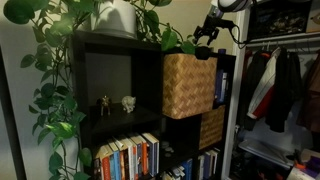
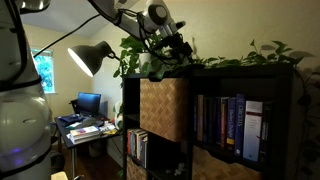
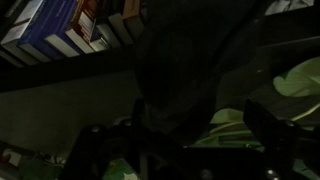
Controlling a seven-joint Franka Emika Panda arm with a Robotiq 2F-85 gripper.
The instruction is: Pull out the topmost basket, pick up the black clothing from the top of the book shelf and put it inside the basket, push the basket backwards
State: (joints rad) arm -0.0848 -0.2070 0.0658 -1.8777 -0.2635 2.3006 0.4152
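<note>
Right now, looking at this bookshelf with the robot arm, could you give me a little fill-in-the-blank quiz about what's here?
1. The robot's fingers are up at the ___ of the book shelf, among plant leaves.
2. The cubby beside the topmost basket holds ___ small figurines.
3. Below the figurines stands a row of ___.

Missing words: top; two; books.
</note>
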